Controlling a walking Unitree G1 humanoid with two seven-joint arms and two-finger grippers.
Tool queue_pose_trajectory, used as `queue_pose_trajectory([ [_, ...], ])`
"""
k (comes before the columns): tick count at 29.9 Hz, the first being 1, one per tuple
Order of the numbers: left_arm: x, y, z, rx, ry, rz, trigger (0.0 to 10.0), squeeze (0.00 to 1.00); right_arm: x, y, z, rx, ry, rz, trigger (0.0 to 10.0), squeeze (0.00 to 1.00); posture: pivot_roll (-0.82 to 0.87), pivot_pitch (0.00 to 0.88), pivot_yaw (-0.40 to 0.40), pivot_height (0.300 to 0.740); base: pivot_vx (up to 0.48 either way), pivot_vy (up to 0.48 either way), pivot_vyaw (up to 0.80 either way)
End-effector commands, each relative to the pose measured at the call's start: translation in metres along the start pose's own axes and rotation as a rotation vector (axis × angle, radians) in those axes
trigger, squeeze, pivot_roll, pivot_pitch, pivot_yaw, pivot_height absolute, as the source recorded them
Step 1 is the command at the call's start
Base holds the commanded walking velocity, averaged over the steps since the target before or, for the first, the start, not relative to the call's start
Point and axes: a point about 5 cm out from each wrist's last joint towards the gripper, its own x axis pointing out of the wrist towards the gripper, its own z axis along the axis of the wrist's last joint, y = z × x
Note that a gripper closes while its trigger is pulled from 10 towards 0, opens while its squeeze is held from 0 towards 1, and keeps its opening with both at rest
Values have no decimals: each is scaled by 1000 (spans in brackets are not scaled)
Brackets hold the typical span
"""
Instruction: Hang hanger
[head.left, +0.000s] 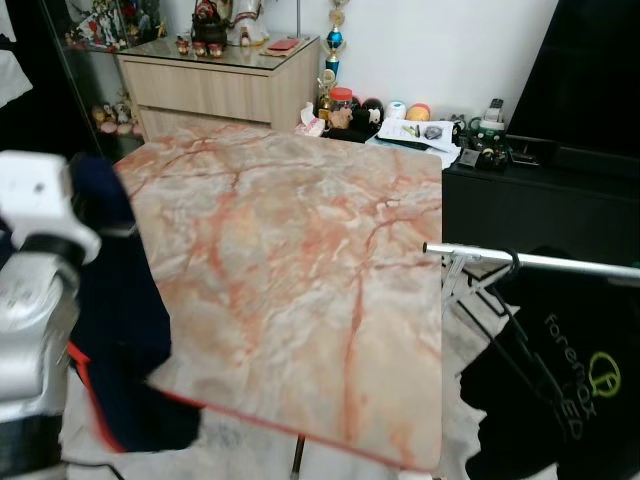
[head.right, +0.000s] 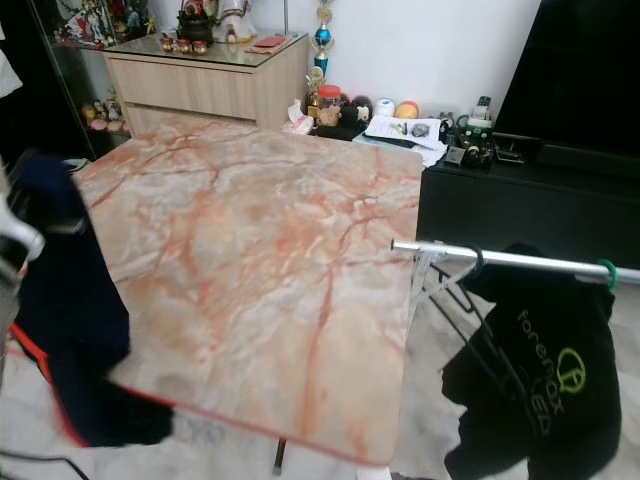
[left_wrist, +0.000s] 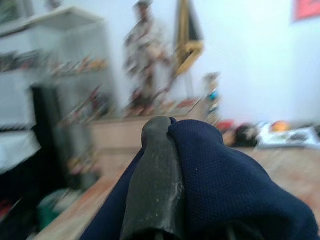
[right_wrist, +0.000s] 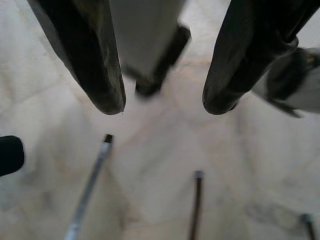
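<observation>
A navy garment (head.left: 120, 330) with red trim hangs at the table's left edge, held up by my left arm (head.left: 35, 300). In the left wrist view the left gripper (left_wrist: 172, 132) is shut on this navy cloth (left_wrist: 235, 190): one black finger (left_wrist: 155, 185) shows and the cloth hides the other. Any hanger inside the garment is hidden. A silver rail (head.left: 530, 260) juts in from the right, carrying a black printed T-shirt (head.left: 570, 380) on a hanger hook (head.left: 513, 262). My right gripper (right_wrist: 162, 105) hangs open over the pale floor, holding nothing.
A pink marble table (head.left: 290, 250) stands between my left arm and the rail. Behind it are a wooden dresser (head.left: 220, 85) and a low black cabinet (head.left: 540, 200) with clutter on top. Thin metal legs (right_wrist: 90, 185) stand on the floor below the right gripper.
</observation>
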Motion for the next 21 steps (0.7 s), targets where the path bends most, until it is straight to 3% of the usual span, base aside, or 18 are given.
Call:
queue_pose_trajectory([
  [1,17,-8,19,7,-80,-58,10000,0,-1,-5,-1,8,2,-13,10000,0,257,0,-2,740,480,0,0],
  [3,19,-9,21,5,-85,-61,10000,0,-1,-5,-1,8,2,-13,10000,0,257,0,-2,740,480,0,0],
  [6,35,-12,31,-41,-111,-74,10000,0,0,-4,-1,12,1,-14,10000,0,256,0,0,740,480,0,0],
  [9,35,-19,25,-93,-77,-97,10000,0,0,-4,0,12,2,-13,10000,0,254,0,3,740,409,0,0],
  [13,14,-26,-5,-144,50,-122,10000,0,0,-4,0,12,5,-12,10000,0,255,0,4,740,0,0,0],
  [17,1,-25,-19,-183,118,-93,10000,0,0,-4,-1,11,7,-11,10000,0,254,0,4,740,0,0,0],
  [21,-38,-28,-54,-238,291,-66,10000,0,-1,-4,-2,9,12,-10,10000,0,255,0,7,740,0,0,0],
])
